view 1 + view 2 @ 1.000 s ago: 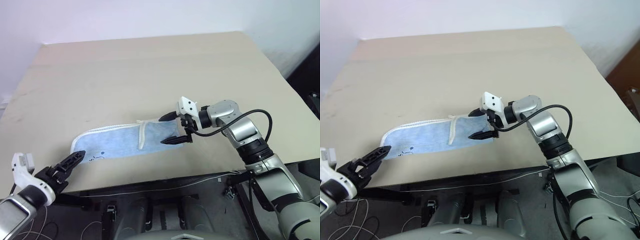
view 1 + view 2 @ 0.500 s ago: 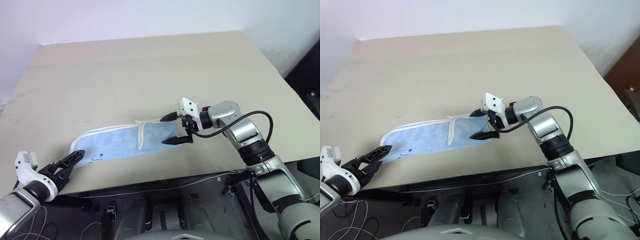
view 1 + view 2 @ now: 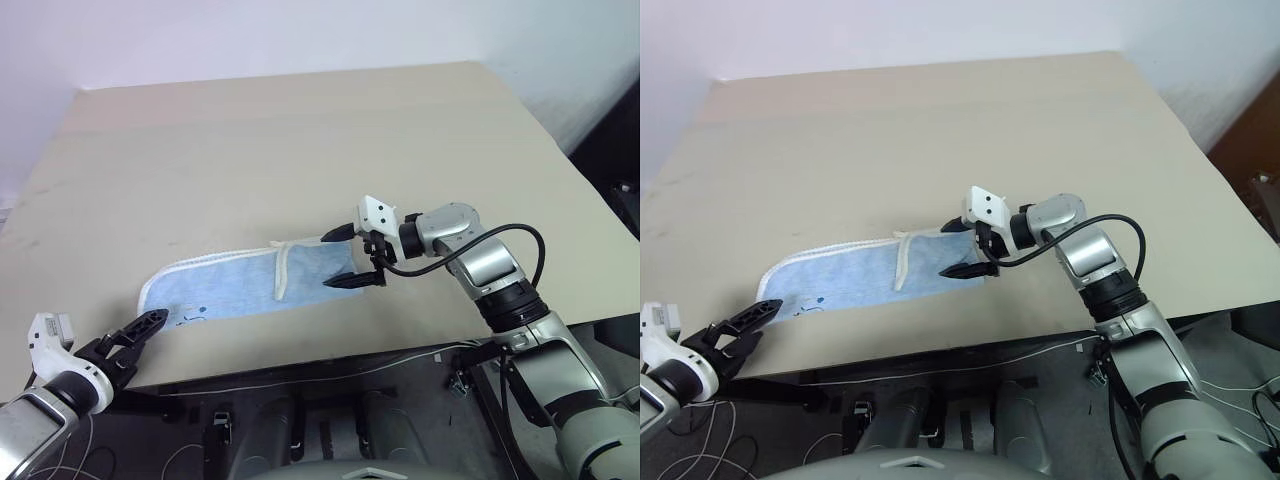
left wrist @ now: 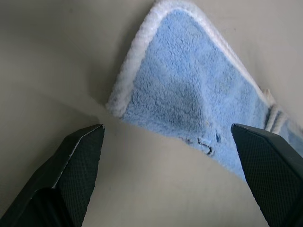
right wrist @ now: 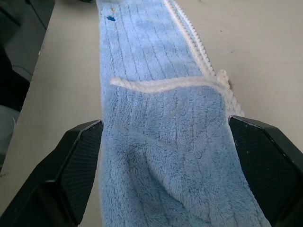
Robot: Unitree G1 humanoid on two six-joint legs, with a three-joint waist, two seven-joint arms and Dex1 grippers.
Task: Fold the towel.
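The light blue towel (image 3: 240, 285) lies as a long narrow strip near the table's front edge, with whitish edging along its far side and a white seam (image 3: 282, 272) crossing it. A small dark mark (image 4: 203, 144) sits near its left end. My right gripper (image 3: 338, 259) is open, one finger on each side of the towel's right end; the right wrist view looks down the length of the towel (image 5: 161, 123) between the fingers. My left gripper (image 3: 140, 330) is open at the front edge, just short of the towel's left corner (image 4: 118, 101) and not touching it.
The tan table (image 3: 300, 130) stretches wide and bare behind the towel, up to a pale wall. Its front edge runs just below the strip. Under that edge hang cables (image 3: 400, 365) and dark equipment.
My left hand has turned slightly beside the table's front edge. The right gripper and the towel have stayed where they were.
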